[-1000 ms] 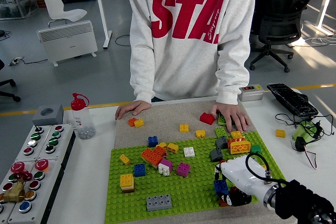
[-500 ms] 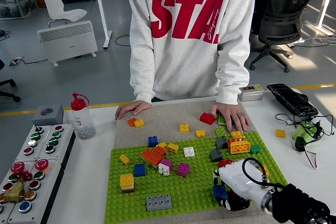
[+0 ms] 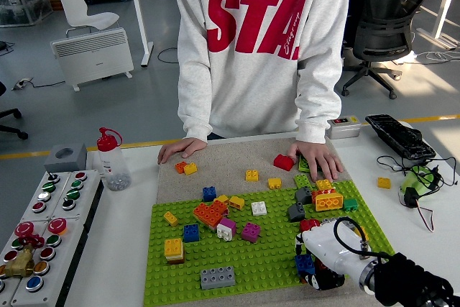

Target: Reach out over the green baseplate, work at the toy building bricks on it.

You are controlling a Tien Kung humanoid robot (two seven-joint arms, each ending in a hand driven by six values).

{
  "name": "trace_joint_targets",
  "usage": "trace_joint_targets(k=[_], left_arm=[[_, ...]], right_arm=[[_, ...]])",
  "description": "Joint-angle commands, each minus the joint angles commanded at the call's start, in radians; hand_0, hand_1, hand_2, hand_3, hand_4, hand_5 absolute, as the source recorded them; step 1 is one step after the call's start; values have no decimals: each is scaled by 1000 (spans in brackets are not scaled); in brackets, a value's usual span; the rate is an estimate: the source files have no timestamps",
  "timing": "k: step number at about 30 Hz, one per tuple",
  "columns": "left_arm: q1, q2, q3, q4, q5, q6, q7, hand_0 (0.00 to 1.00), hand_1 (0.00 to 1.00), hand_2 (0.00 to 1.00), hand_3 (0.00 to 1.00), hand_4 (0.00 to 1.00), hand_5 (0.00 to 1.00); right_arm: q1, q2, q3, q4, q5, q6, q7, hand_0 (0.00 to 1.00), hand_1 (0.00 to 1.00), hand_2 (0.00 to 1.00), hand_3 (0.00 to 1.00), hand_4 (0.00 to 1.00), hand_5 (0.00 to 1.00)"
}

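The right hand had pulled back toward the near edge over the last second and now sat low on the green baseplate, its fingers curled round a blue brick; I judged the grip was only just settling, with no lift yet. The baseplate lay on a grey mat on the tabletop, scattered with loose bricks; a person's 2 hands rested at its far edge.
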State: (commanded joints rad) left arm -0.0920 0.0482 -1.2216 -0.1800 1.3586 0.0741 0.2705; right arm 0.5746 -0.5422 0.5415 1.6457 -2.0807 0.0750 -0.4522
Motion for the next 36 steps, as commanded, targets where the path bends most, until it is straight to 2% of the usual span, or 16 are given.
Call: trace_joint_targets(k=[18, 36], left_arm=[[-4, 0, 6, 0, -9, 0, -2, 689, 699, 683, 624, 358, 998], [-5, 0, 6, 0, -9, 1, -2, 689, 699, 684, 623, 358, 998]], right_arm=[[3, -26, -1, -2, 0, 1, 15, 44, 227, 512, 501, 622, 204], [6, -31, -9, -4, 6, 14, 21, 44, 233, 513, 502, 624, 203]])
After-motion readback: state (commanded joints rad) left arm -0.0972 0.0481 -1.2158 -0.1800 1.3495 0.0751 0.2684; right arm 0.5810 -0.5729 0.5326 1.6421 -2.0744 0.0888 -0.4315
